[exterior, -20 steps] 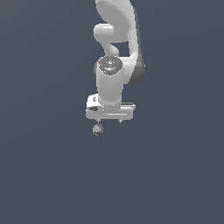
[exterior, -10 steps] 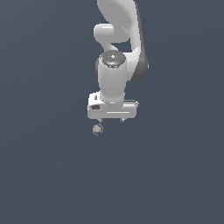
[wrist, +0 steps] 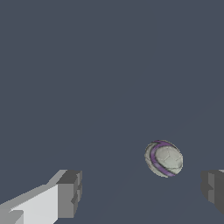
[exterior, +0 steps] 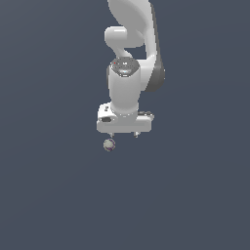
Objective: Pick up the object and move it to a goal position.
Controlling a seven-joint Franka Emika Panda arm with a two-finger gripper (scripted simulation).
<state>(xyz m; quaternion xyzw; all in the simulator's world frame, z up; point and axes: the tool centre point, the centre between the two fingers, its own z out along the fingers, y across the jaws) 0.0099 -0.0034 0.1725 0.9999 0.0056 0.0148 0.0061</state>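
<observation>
Between the spread fingers of the end effector (wrist: 140, 194), nearer to one finger, lies the ball (wrist: 163, 158), not gripped. It looks small, hard and smooth, so it may roll; hold it across its middle.

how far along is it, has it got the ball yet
Done: the gripper is close above the ball. In hand: lining up. In the wrist view the ball lies between the open fingers, nearer one of them and touching neither. Left: closing on it, lifting, and carrying it to the goal, which no view shows.
</observation>
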